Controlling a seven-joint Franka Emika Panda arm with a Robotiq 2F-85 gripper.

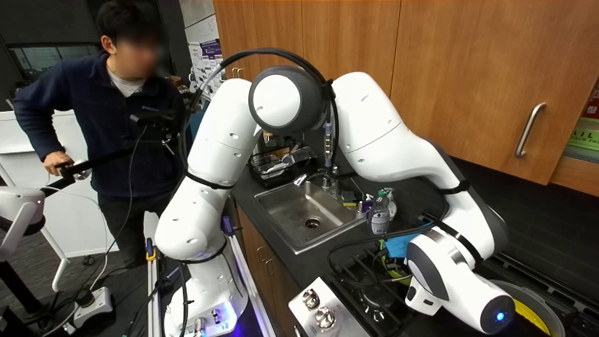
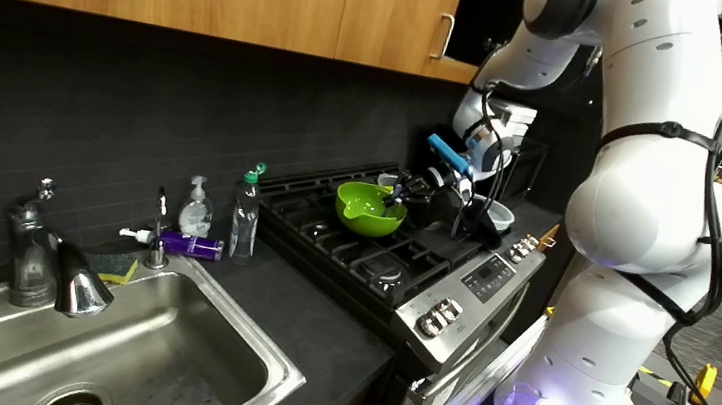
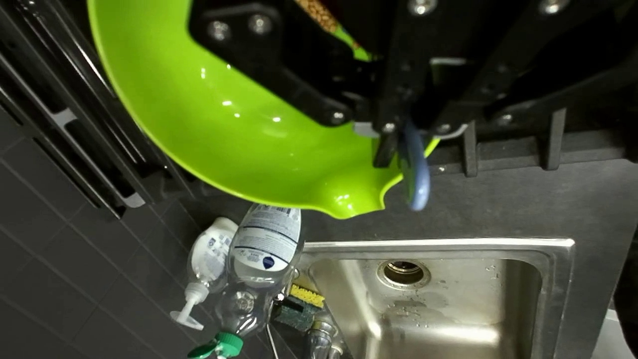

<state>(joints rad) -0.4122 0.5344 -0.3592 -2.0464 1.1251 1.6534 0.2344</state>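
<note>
Gas range; across a strip of countertop from its sink-side edge, a steel sink. Lime-green mixing bowl: on the range's top, between the back edge and the knobbed front edge, pouring lip facing the sink. I judge it glossy plastic: light, fairly stiff, slick if wet, easily slid or tipped; the sound hold is one finger either side of the rim, beside the lip. Gripper: fingertips pressed together near that lip, pinching, as I read the wrist view, a slim blue-grey handle; whether they also touch the rim I cannot tell. Clear dish-soap bottle: upright on the countertop, beside the range's sink-side edge. Blue-grey handle: rounded end projecting past the fingertips; probably light, rigid and smooth, apt to swivel in so narrow a pinch, so I would take it squarely, in from that end.
</note>
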